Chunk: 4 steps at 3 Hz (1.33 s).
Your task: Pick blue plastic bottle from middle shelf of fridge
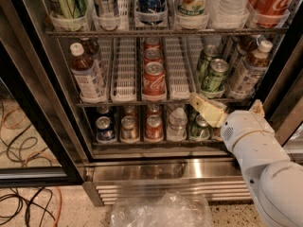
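Observation:
The fridge [42,103] stands open in the camera view. On the middle shelf [128,100] a blue plastic bottle [87,74] with a white cap, dark drink and pale label stands at the far left. A similar bottle [250,69] stands at the far right. My gripper [232,109] is low on the right, in front of the middle shelf's front edge, below the green cans [213,74]. One cream finger [207,109] points left and the other [258,107] is on the right. The gripper is open and empty, far from the left bottle.
Red cola cans [154,77] fill the middle lane, with white slotted trays [124,65] on either side. Small cans and a small water bottle [177,123] stand on the bottom shelf. The top shelf holds tall cans and bottles. Crumpled plastic [161,212] and cables [23,202] lie on the floor.

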{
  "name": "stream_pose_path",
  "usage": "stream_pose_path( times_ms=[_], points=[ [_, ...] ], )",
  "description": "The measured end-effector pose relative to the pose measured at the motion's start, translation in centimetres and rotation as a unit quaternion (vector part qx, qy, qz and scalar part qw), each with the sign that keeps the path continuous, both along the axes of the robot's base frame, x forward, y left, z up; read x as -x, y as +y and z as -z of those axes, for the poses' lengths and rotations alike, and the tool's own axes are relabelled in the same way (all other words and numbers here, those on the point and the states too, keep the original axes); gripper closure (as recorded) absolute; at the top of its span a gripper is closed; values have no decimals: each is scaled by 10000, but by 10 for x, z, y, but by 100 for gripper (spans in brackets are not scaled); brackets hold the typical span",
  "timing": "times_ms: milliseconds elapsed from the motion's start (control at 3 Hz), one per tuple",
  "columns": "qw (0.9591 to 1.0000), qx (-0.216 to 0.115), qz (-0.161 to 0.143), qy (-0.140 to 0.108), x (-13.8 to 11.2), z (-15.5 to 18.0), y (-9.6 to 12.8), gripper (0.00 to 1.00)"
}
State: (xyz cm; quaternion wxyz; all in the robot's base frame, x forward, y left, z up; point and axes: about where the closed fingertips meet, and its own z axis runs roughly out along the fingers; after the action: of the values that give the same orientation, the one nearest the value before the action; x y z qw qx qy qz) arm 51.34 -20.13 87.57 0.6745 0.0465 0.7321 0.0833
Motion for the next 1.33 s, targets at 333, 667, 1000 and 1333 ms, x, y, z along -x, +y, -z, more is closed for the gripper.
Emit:
stream_pose_path(
  times_ms=[333, 667, 1000, 1333],
  points=[
    [9994, 192, 203, -189, -3, 4, -5, 0],
    [9965, 567, 223, -569, -15, 34, 13, 0],
    [9920, 711, 519, -906, -16, 26, -2, 0],
    [9919, 712, 521, -913, -16, 25, -2, 0]
  ],
)
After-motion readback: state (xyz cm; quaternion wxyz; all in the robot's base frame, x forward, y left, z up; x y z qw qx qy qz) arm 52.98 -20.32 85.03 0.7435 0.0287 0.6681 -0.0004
